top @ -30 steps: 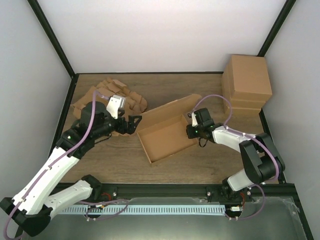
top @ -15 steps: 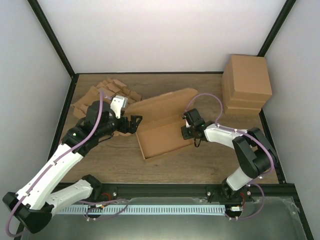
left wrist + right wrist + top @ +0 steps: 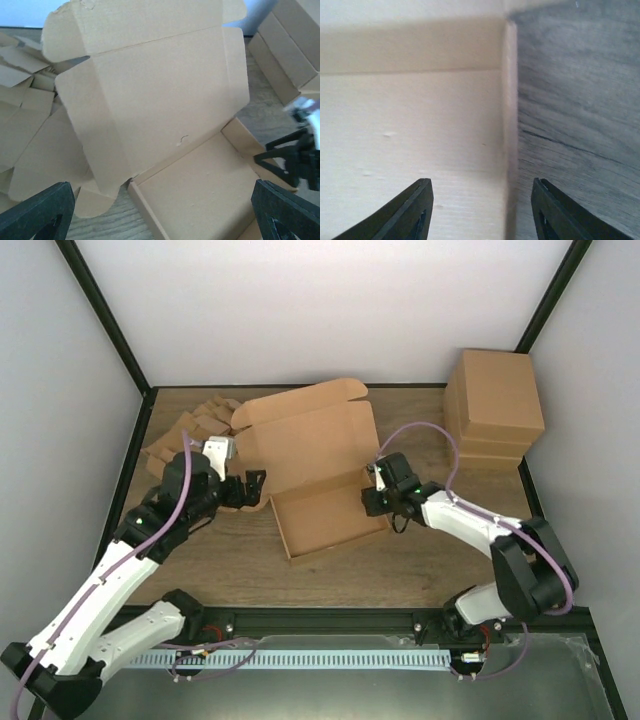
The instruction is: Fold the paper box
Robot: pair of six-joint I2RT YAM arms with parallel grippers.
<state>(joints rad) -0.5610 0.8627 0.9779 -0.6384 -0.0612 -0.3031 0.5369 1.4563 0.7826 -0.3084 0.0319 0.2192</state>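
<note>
The paper box (image 3: 325, 510) lies mid-table as a shallow brown tray, its lid (image 3: 305, 440) tipped back behind it with rounded flaps on top. My left gripper (image 3: 250, 488) is open just left of the tray, touching nothing. The left wrist view looks at the lid (image 3: 160, 100) and tray floor (image 3: 200, 195) between the wide-apart fingers (image 3: 37, 212). My right gripper (image 3: 370, 498) is open at the tray's right side. In the right wrist view it (image 3: 485, 210) straddles the right wall (image 3: 509, 125) without touching it, one finger over the tray floor (image 3: 410, 125), the other over the wood.
A tall block of folded cardboard boxes (image 3: 493, 405) stands at the back right. A ragged heap of cardboard blanks (image 3: 200, 430) lies at the back left, right behind my left gripper. Black frame rails border the table.
The box's lid has swung further back and lies open, and the tray has shifted a little left. My right gripper has opened off the right wall. My left gripper has drawn back slightly.
</note>
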